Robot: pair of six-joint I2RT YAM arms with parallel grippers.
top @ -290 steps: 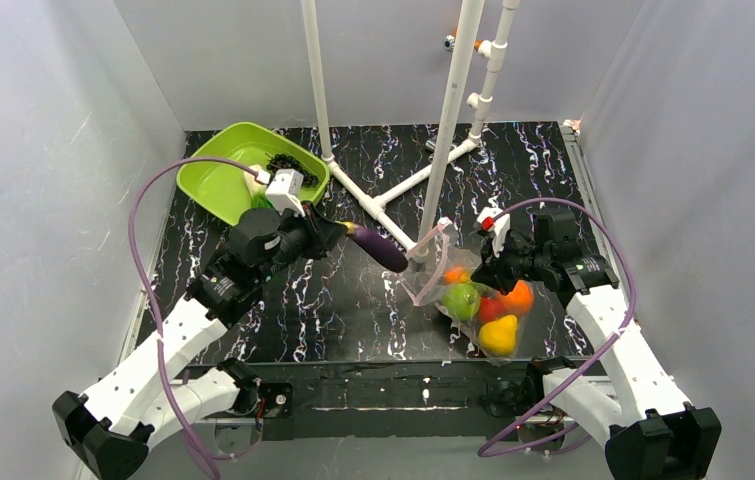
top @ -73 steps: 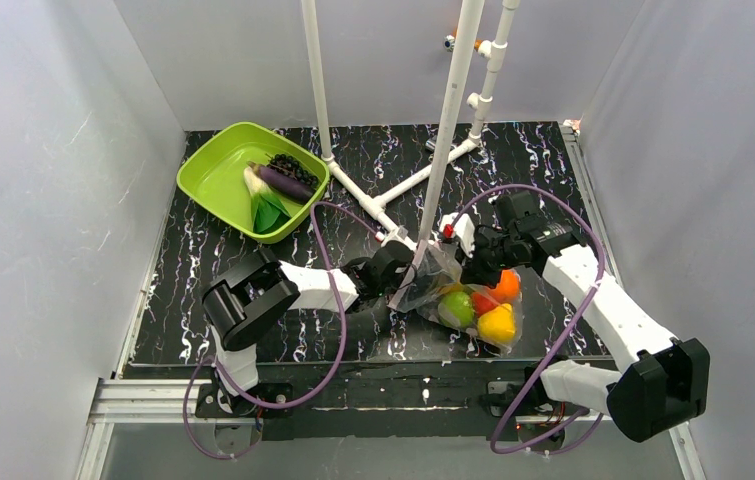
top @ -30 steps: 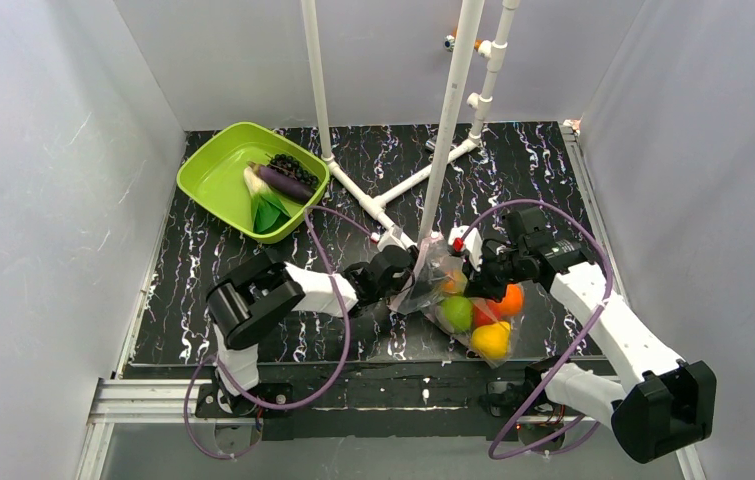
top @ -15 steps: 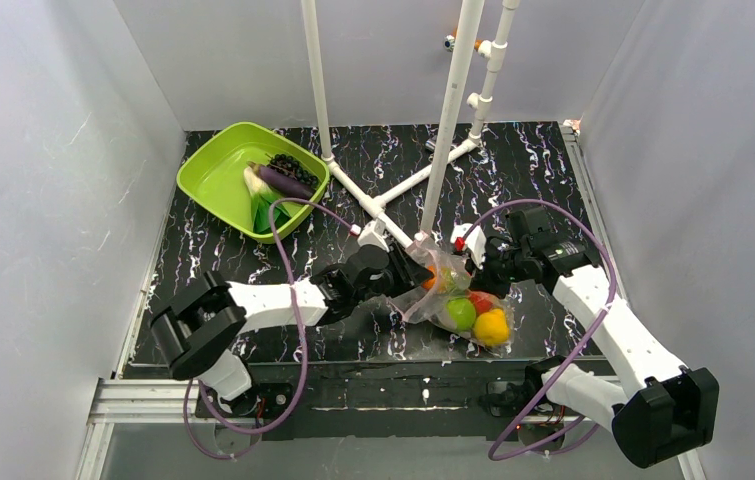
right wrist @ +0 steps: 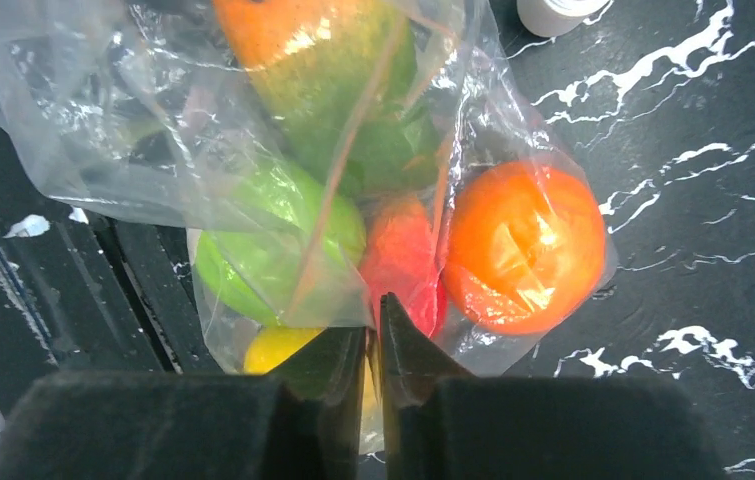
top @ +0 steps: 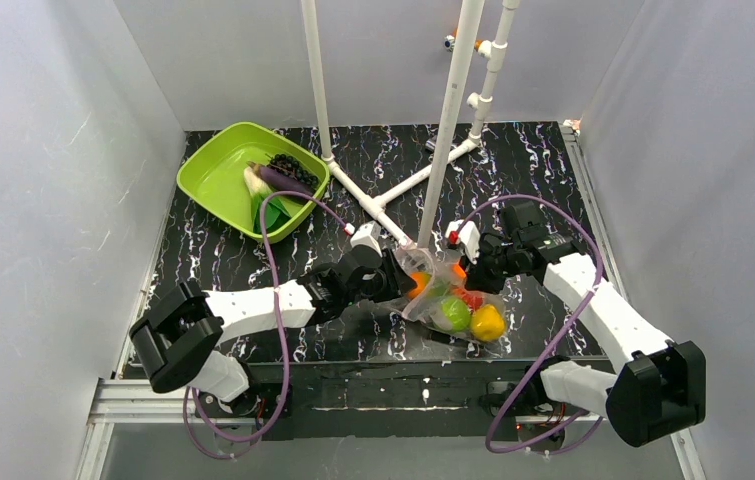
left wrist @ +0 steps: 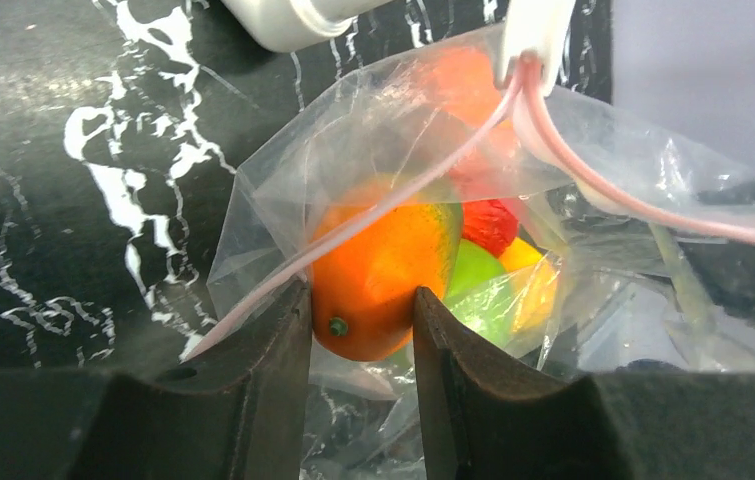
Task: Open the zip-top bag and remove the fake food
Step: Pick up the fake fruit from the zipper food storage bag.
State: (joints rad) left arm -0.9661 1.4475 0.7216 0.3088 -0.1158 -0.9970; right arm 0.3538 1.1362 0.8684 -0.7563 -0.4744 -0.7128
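Black marbled table (top: 513, 180), centre-right: right gripper (right wrist: 373, 325) pinches zip-top bag (top: 435, 288) film, anchoring it, while left gripper (left wrist: 361, 305) clamps an orange fruit (left wrist: 383, 265) at the mouth for extraction.

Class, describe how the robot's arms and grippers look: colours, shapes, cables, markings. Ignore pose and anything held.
The left arm and right arm have white shell links and black joints. A mauve cable loops along each. Each wrist carries a small white box; the right box bears a red dot. The left gripper and right gripper have black wedge-shaped fingers.
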